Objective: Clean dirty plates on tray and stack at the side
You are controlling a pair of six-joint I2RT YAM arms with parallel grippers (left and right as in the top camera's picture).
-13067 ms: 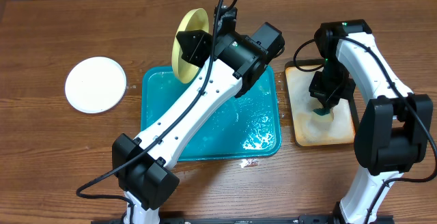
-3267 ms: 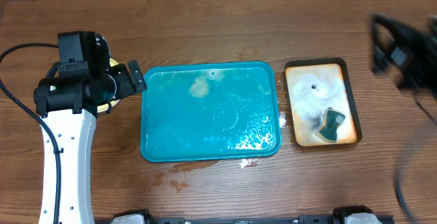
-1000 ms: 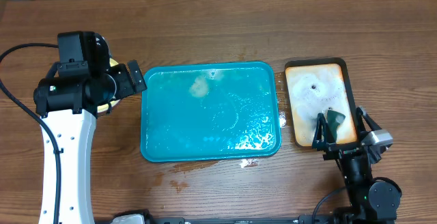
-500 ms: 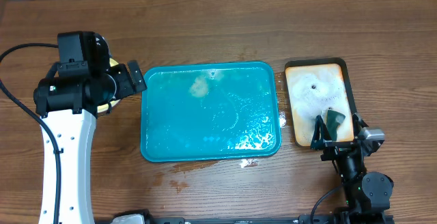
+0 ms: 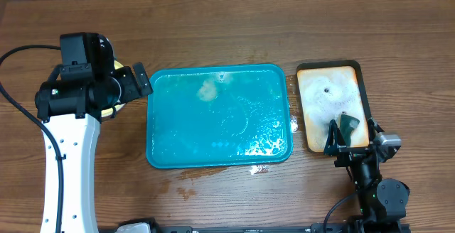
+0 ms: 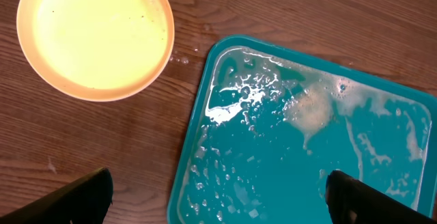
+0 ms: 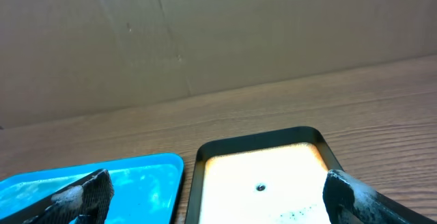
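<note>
Starting on the left: seeing just 1 pale yellow-green plate (image 6: 95, 36) sitting on the wood table (image 5: 213, 20), just beside the teal tray (image 6: 273, 169) and not touching it. Looking mostly clean, apart from a few reddish specks near the rim. Not being able to tell about any more plates underneath.

Hanging above that spot with the left claw (image 6: 218, 183) spread wide, holding nothing. Checking the tray next: carrying 0 plates, only suds and water. Guessing at the very tail end of the job here, with washing and stacking both looking done.

Further right, noticing a dark green sponge (image 5: 348, 126) lying on the small tan tray (image 5: 320, 91). Sitting raised by its near end with the right claw (image 5: 352, 135), also spread wide and gripping nothing.

Figuring on a next move needing nothing more than pulling both arms clear without bumping the plate.

Spotting 0 brands, labels or readable writing anywhere.
</note>
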